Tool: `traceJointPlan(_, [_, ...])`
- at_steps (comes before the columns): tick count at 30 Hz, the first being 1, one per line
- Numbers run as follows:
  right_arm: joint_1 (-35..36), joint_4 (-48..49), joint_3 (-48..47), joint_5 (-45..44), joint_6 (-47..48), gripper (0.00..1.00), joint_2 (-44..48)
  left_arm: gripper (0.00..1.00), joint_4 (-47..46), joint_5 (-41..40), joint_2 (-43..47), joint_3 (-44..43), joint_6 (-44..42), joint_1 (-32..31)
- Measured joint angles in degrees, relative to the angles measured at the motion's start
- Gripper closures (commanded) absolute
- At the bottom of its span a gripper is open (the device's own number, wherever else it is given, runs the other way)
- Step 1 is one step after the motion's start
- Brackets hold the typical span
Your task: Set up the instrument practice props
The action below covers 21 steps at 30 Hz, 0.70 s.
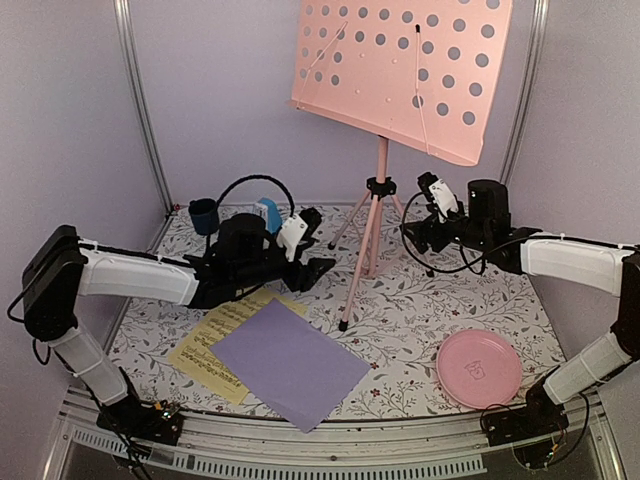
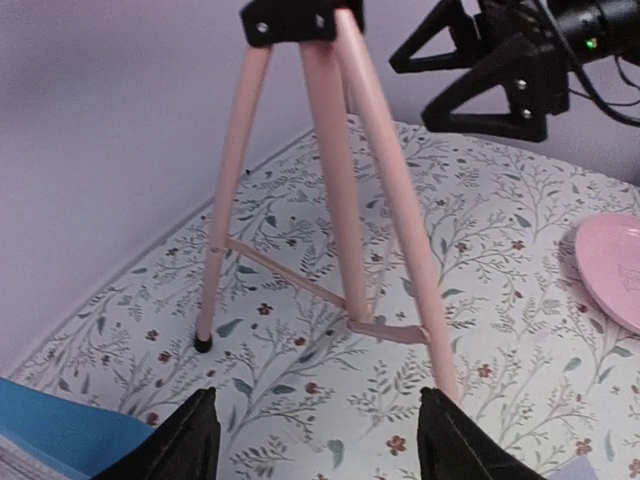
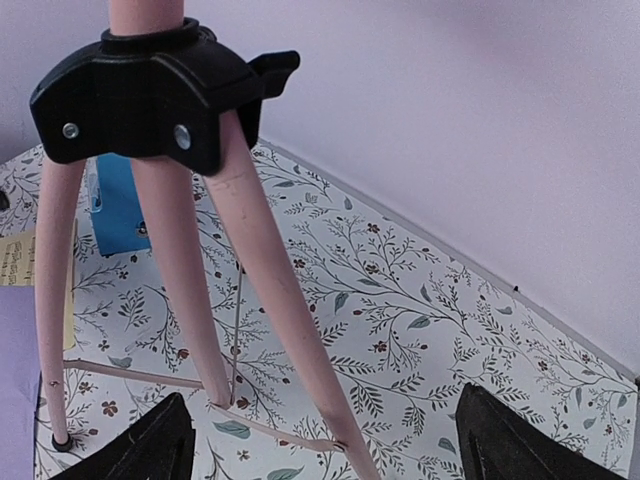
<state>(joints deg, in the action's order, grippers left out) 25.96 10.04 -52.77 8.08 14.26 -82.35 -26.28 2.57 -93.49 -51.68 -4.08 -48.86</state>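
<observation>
The stand (image 1: 380,165) is being flanked by the left end effector (image 2: 318,430) and right end effector (image 3: 325,440), both being held wide and empty.

Both arms stretched inward, claws facing each other.
The left arm (image 1: 140,275) lies low and nearly level, the left claw (image 1: 318,245) spread wide and gripping nothing; the right arm (image 1: 570,262) reaches in opposite, the right claw (image 1: 420,235) likewise parted and empty.
</observation>
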Motion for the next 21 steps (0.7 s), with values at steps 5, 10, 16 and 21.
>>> traceJointPlan(5, [0.0, -0.5, -0.4, 0.0, 0.2, 0.19, -0.7, 0.38, 1.0, -0.8, -5.1, -9.2, -11.0, 4.9])
traceJointPlan(10, [0.0, -1.1, -1.5, 0.0, 0.6, 0.24, -3.0, 0.42, 0.9, -0.7, -13.7, -19.0, -19.5, 6.3])
traceJointPlan(16, [-0.1, -2.0, -2.9, -0.1, 1.5, 0.29, -5.3, 0.46, 0.5, 0.0, -22.8, -28.1, -25.0, 6.4])
traceJointPlan(21, [-0.2, -2.3, -4.5, -0.5, 2.4, 0.37, -7.7, 0.52, 0.6, 0.9, -28.3, -34.2, -26.6, 6.4])
